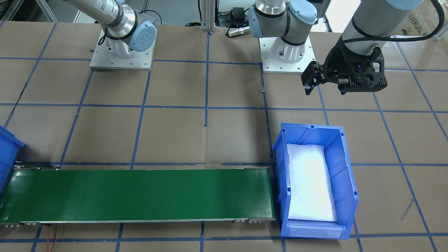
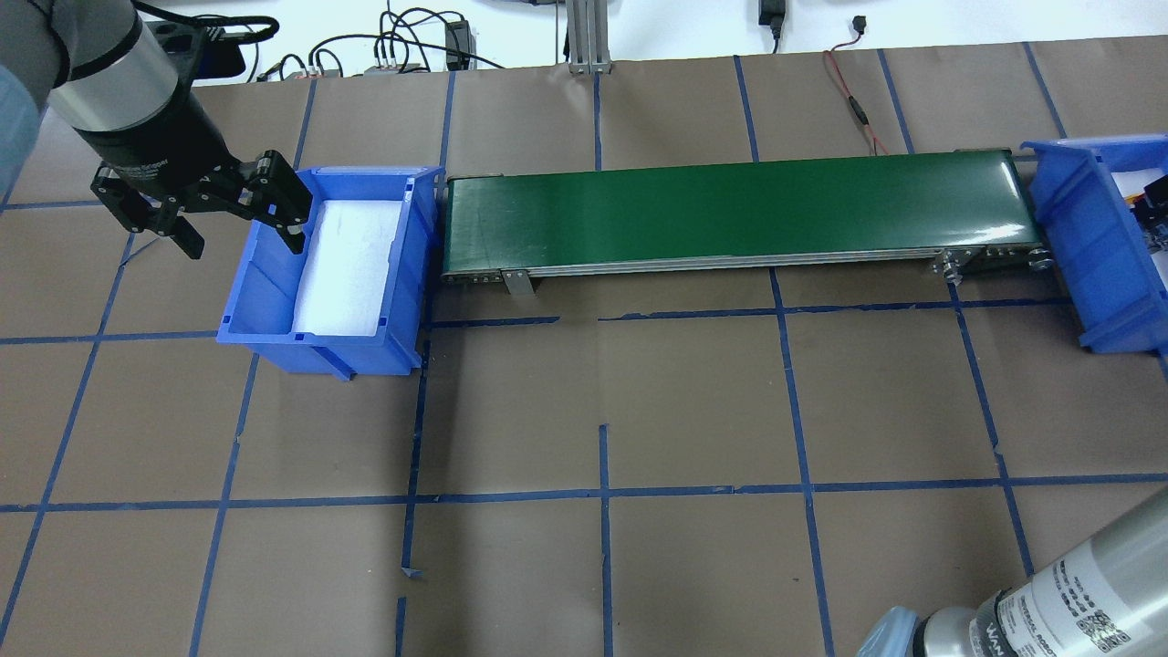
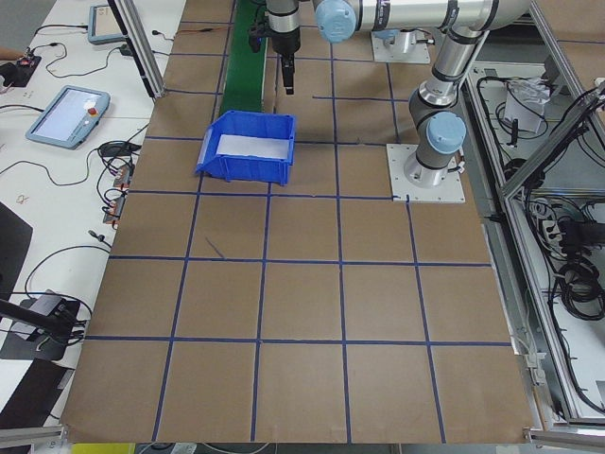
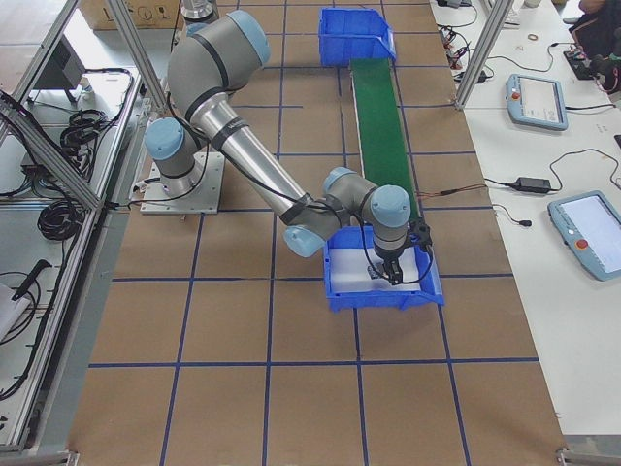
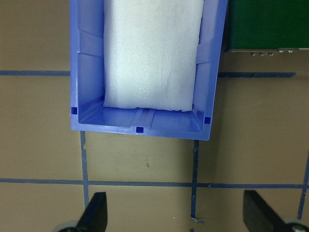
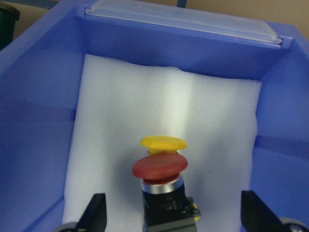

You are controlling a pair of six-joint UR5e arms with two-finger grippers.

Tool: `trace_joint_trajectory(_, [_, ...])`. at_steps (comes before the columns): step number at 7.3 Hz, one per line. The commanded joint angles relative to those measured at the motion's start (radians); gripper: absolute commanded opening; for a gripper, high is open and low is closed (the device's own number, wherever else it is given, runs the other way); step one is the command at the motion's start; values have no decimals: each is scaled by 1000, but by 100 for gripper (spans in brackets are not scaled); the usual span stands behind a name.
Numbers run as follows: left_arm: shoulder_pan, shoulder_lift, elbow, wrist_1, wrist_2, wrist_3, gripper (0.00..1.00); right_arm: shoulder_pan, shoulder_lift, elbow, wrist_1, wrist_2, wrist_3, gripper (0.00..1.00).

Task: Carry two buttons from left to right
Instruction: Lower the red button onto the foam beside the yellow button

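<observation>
Foam (image 6: 145,111); buttons (image 6: 160,166) centred under right tool (image 6: 176,215)

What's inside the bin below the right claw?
A white foam pad lines the blue bin. On it sit the red button and, behind it, the yellow button; the red cap hides the yellow one's body.

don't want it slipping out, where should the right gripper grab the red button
Take the red button by its black body below the cap, from above, right gripper fingers at either side: the domed cap looks slippery, yellow button crowds behind.
</observation>
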Motion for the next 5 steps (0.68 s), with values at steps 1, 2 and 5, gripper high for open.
trace_joint_trajectory(1, [-1, 0, 0, 0, -2, 0, 100, 0, -99, 7, 37, -16, 51, 100])
trace_joint_trajectory(2, [1, 0, 0, 0, -2, 0, 100, 0, -179, 39, 133, -29, 54, 100])
trace_joint_trajectory(5, [10, 0, 2, 2, -2, 0, 100, 137, -372, 82, 369, -36, 279, 100])
